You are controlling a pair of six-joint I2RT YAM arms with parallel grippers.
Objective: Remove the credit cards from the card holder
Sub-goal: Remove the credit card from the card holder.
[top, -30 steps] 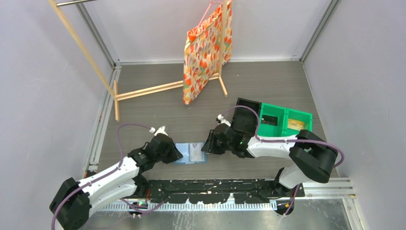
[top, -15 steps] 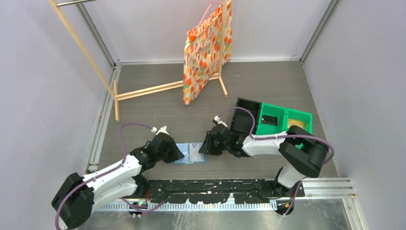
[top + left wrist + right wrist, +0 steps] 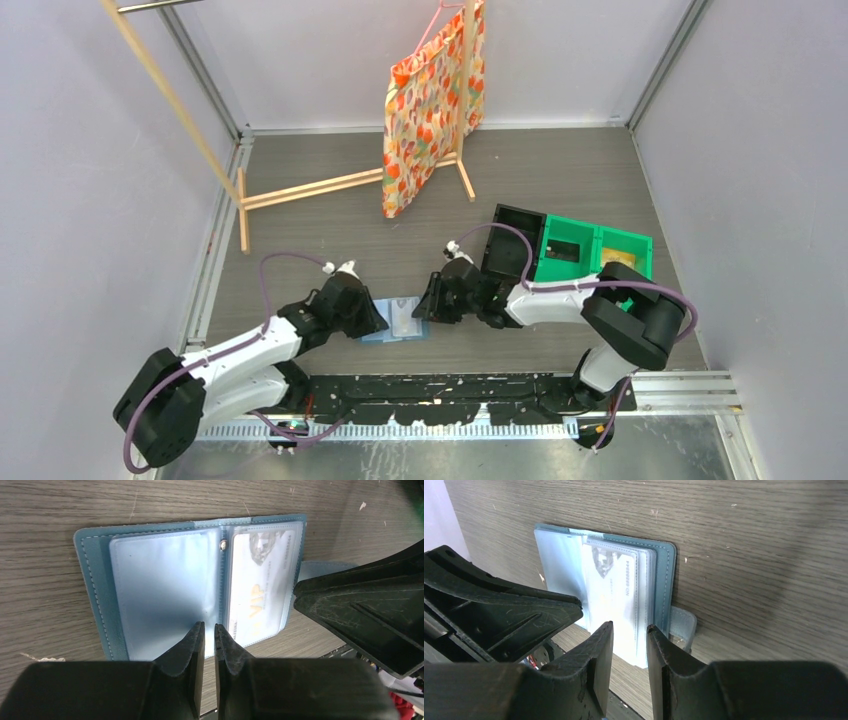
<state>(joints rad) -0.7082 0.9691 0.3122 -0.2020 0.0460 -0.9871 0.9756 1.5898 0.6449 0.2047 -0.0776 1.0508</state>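
The teal-blue card holder lies open on the table between the two grippers. In the left wrist view its left sleeve is bare and its right sleeve holds a whitish-grey credit card with gold "VIP" lettering. In the right wrist view that card tops a stack of sleeves. My left gripper has its jaws almost together at the holder's near edge, with nothing seen between them. My right gripper is a little open, its tips over the near edge of the card stack. The holder's strap sticks out beside it.
A green bin holding a tan-yellow card, and a black bin, stand at the right. A patterned bag hangs on a wooden stand at the back. A black rail runs along the near edge.
The right gripper has edged left over the card holder's right side. The left gripper has edged right over its left side. The holder has shifted slightly left.
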